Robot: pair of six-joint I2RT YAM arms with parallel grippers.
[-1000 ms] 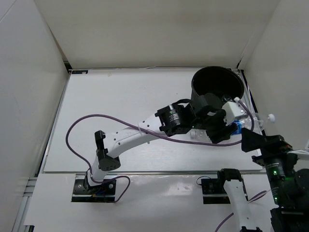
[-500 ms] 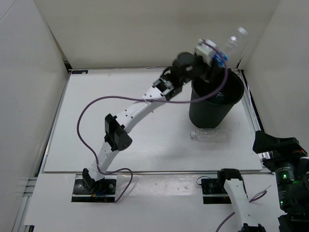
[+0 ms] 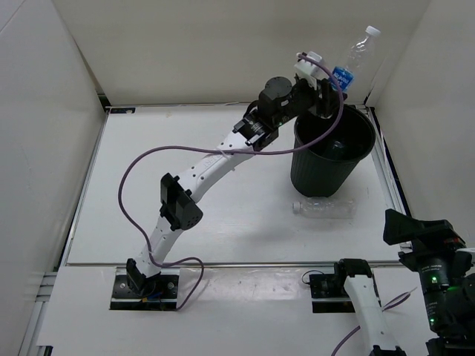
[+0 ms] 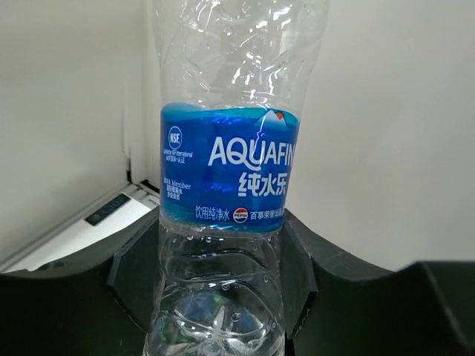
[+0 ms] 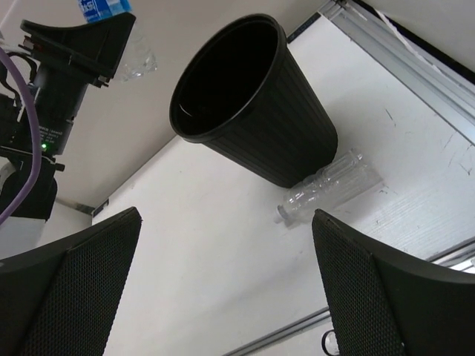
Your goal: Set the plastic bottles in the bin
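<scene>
My left gripper (image 3: 326, 87) is shut on a clear bottle with a blue label (image 3: 355, 53), held tilted up and right above the far rim of the black bin (image 3: 332, 165). In the left wrist view the labelled bottle (image 4: 228, 178) fills the middle between my black fingers (image 4: 135, 268), with my gripper (image 4: 223, 297) closed round its lower body. A plain clear bottle (image 3: 323, 208) lies on its side on the table just in front of the bin; it also shows in the right wrist view (image 5: 330, 187). My right gripper (image 5: 230, 297) is open and empty at the near right corner (image 3: 413, 228).
The bin (image 5: 252, 104) stands at the far right of the white table (image 3: 185, 185), close to the right wall. White walls close in the back and both sides. A purple cable (image 3: 130, 174) loops off the left arm over the table's left half.
My left arm has lifted the labelled bottle from beside the bin up over the bin's far rim. The right gripper has drawn back slightly.
</scene>
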